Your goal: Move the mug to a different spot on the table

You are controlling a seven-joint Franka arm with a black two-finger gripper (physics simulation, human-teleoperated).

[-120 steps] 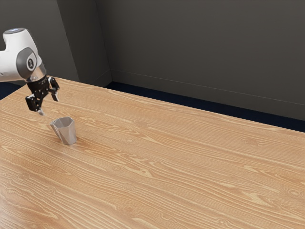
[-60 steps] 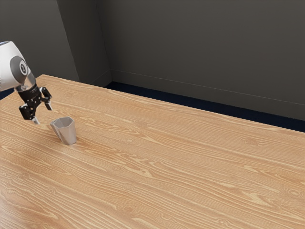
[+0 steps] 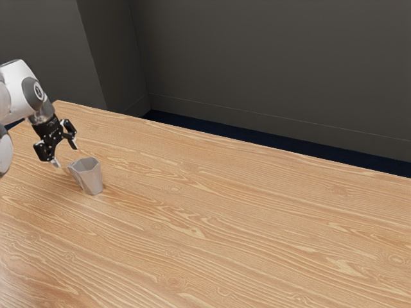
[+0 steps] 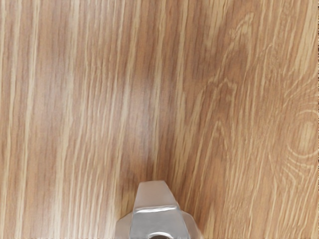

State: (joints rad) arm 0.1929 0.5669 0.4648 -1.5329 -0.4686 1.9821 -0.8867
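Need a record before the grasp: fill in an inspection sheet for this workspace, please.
Surface: wooden table, light grain, no marks seen.
Job's things: grey faceted mug, upright on the table near the exterior view's left edge.
Clutter: nothing seen.
Grippers: pincer open, tilted, just to the exterior view's left of the mug and apart from it.
Cables: nothing seen.
Surroundings: dark grey walls; dark blue floor beyond the table's far edge.
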